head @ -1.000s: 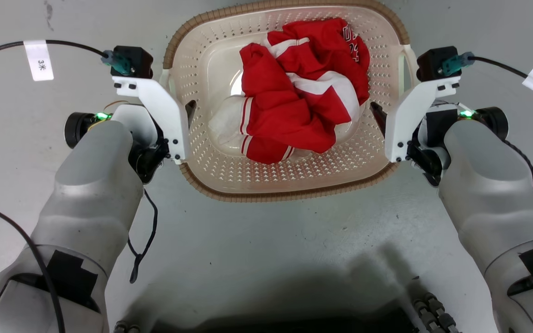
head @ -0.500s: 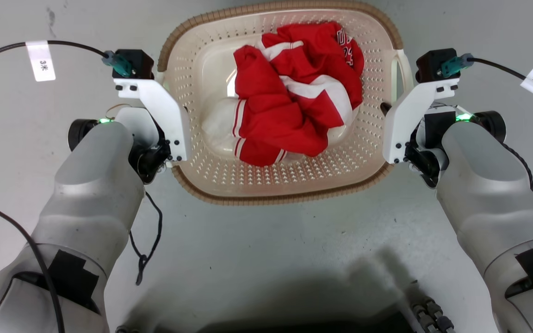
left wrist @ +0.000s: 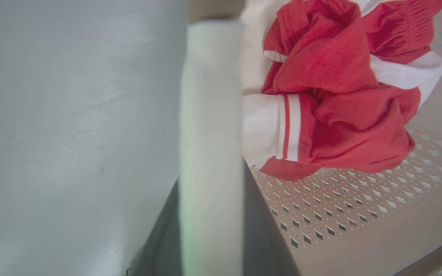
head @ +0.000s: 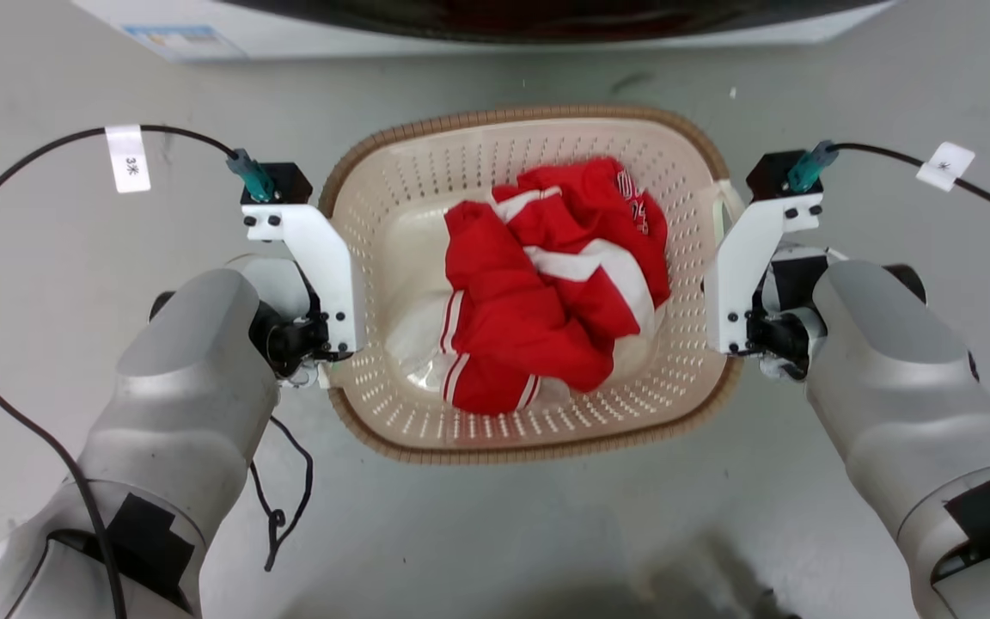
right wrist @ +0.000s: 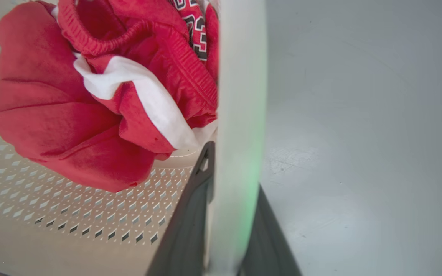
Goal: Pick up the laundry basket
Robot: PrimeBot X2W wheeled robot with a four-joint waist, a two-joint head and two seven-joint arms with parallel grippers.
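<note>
The laundry basket (head: 512, 453), holding crumpled red-and-white clothes (head: 546, 284), hangs or rests between both arms over the grey floor (head: 495, 533). The left gripper (left wrist: 210, 180) pinches the left handle (left wrist: 209, 96) and the right gripper (right wrist: 233, 165) pinches the right handle (right wrist: 240, 76). With the grasp seemingly made, the lift is in hand. It calls for both arms to rise evenly, keeping the basket level.

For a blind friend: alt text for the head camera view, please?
Seen from above, the robot's left end effector and right end effector grip opposite sides of a cream perforated plastic laundry basket. A crumpled red and white garment lies inside.
</note>
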